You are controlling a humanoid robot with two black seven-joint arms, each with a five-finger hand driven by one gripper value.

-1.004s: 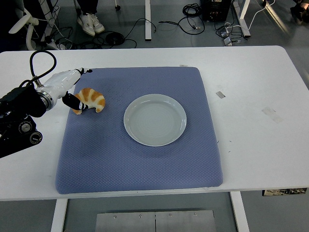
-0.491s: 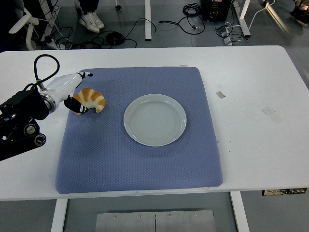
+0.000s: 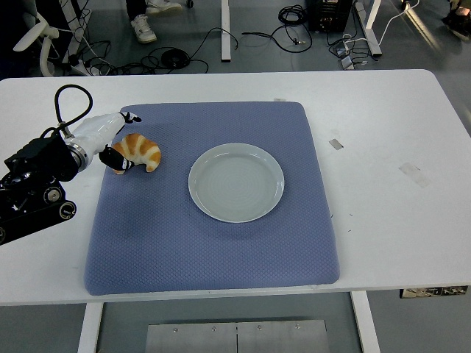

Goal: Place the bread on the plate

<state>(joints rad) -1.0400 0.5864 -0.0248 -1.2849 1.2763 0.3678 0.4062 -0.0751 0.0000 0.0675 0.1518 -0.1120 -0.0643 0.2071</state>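
Note:
The bread [image 3: 140,151], a golden croissant, lies on the left part of the blue mat [image 3: 213,243]. To its right, at the mat's middle, stands the empty pale plate [image 3: 236,182]. My left hand [image 3: 118,141], white with black fingertips, is at the croissant's left end. One fingertip [image 3: 118,161] touches the bread's lower left edge, and another finger [image 3: 131,116] sticks out above it, clear of the bread. The fingers are spread and do not close around the bread. My right arm is out of view.
The mat covers the middle of the white table [image 3: 390,132]. Bits of tape [image 3: 414,174] lie on the table's right side. Cables and a person's shoes [image 3: 143,28] show on the floor beyond the far edge.
My left hand has moved slightly down. The hand stays at the croissant's left end, and the bread and plate have not moved.

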